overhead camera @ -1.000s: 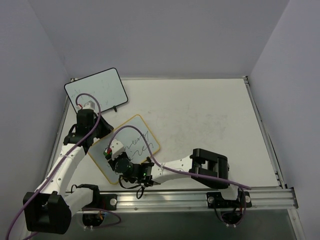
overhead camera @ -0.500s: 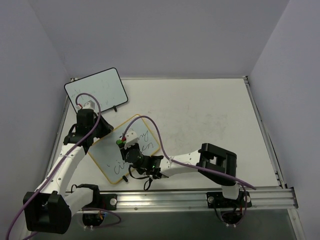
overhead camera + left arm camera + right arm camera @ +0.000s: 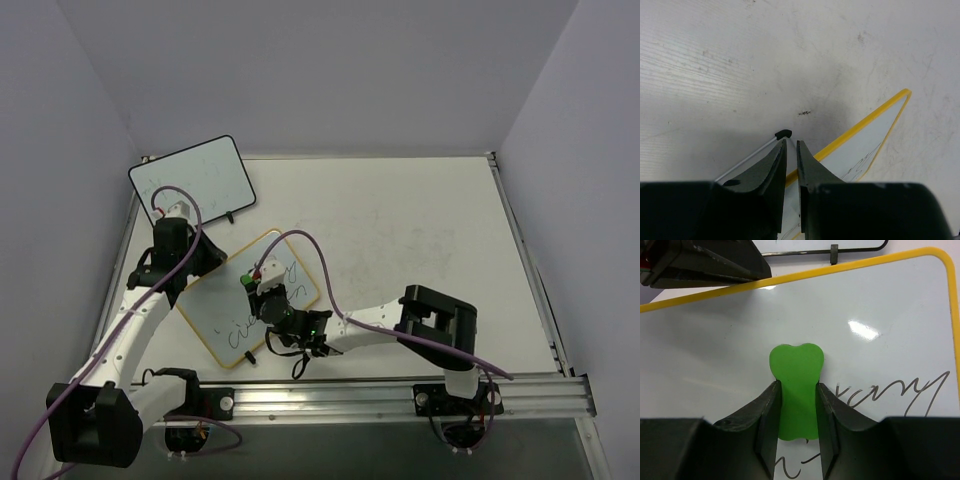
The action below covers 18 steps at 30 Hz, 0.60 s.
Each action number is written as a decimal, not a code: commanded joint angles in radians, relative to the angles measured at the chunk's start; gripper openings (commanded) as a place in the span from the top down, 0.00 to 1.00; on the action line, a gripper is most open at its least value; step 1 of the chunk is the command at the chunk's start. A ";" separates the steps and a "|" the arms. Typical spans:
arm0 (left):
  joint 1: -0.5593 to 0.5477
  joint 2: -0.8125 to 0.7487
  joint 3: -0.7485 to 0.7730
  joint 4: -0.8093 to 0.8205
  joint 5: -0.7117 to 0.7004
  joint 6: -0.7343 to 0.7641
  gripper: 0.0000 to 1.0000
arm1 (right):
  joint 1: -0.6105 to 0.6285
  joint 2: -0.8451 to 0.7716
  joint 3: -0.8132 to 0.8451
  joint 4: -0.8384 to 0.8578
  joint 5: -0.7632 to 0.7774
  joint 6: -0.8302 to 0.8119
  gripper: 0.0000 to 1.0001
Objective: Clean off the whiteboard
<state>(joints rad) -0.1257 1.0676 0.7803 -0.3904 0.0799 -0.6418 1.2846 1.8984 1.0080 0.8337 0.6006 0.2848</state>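
Plainly: lobed green eraser (image 3: 796, 370), glossy whiteboard (image 3: 880, 305)

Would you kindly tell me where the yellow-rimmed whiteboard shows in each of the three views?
Top external: the whiteboard lies left of centre, between the two arms.
Left wrist: lower right, one corner angling up to the right.
Right wrist: it fills most of the frame.
Shared landmark: the left pincer at the board's edge, also seen top left in the right wrist view.
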 commanded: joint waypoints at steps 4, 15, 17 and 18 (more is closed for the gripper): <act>-0.009 0.003 0.017 0.001 0.021 0.014 0.78 | 0.080 0.103 0.044 -0.081 0.015 -0.087 1.00; -0.014 0.006 0.017 0.001 0.018 0.014 0.78 | 0.179 0.140 0.103 -0.051 -0.076 -0.145 1.00; -0.014 0.008 0.017 0.004 0.020 0.013 0.78 | 0.183 0.145 0.118 -0.056 -0.084 -0.151 1.00; -0.014 0.008 0.016 0.004 0.020 0.013 0.78 | 0.186 0.149 0.124 -0.064 -0.093 -0.151 1.00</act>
<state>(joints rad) -0.1295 1.0683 0.7803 -0.3901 0.0803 -0.6418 1.4673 2.0075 1.1030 0.8379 0.5732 0.1471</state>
